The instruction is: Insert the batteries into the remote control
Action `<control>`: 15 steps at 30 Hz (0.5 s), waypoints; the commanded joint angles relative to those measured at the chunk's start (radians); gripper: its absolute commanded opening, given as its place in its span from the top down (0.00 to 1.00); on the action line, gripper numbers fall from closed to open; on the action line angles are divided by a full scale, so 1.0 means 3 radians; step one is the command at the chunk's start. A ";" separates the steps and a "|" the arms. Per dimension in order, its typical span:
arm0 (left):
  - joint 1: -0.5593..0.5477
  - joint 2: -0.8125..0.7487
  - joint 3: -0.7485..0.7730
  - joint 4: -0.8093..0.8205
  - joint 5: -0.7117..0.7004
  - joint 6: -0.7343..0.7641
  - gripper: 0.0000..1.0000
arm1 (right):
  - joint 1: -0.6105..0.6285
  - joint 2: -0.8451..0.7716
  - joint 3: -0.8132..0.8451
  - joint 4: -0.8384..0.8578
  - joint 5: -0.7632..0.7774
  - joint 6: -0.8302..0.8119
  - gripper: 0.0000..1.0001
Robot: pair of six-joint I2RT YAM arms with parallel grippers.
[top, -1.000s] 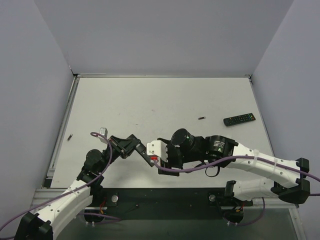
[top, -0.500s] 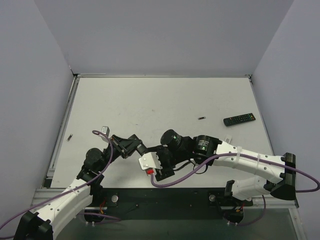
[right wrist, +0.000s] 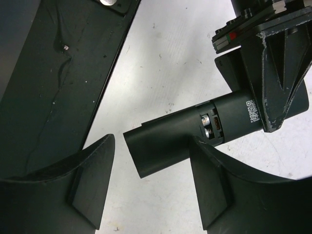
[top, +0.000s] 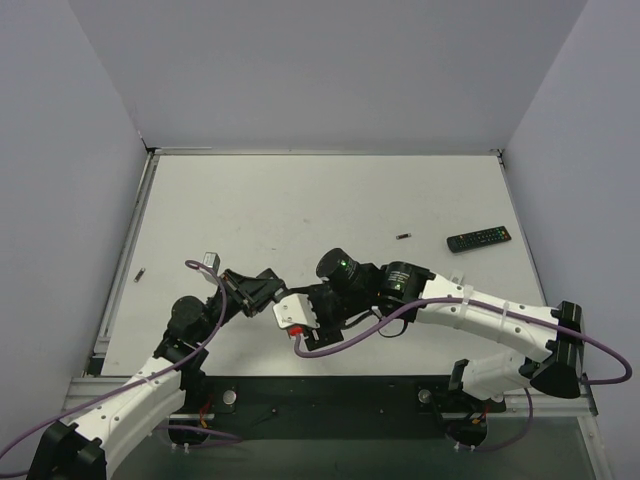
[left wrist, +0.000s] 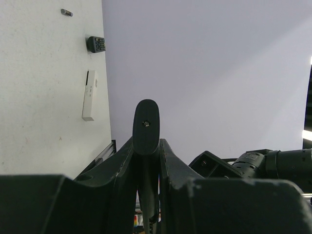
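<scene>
My left gripper [top: 262, 290] is shut on a dark remote control [right wrist: 195, 131] and holds it well above the table. The remote's end shows between the left fingers in the left wrist view [left wrist: 146, 126]. Its battery bay is partly uncovered, with two metallic battery ends [right wrist: 213, 126] showing inside. My right gripper [right wrist: 152, 146] is open, with one finger on each side of the remote's free end. It sits close to the left gripper in the top view [top: 300, 306]. A loose battery [top: 403, 236] lies far right of centre.
A black remote [top: 478, 238] lies at the far right, and a white remote [left wrist: 89, 95] lies near it. Another small cylinder [top: 140, 272] lies by the table's left rail. The dark base plate [right wrist: 44, 73] borders the table's near edge.
My right arm has swung left and towards the left gripper. Its open fingers now straddle the end of the remote. The left arm has hardly moved.
</scene>
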 commanded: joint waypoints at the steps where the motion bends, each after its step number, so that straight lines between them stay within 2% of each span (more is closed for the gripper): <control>1: -0.0021 0.0000 0.0178 0.0332 0.0061 -0.0059 1.00 | -0.0058 0.0081 0.0120 0.0034 -0.0183 -0.0048 0.44; 15: -0.0036 0.0005 0.0199 0.0393 0.0051 -0.0085 1.00 | -0.0063 0.0220 0.0171 0.0090 -0.0163 0.0054 0.50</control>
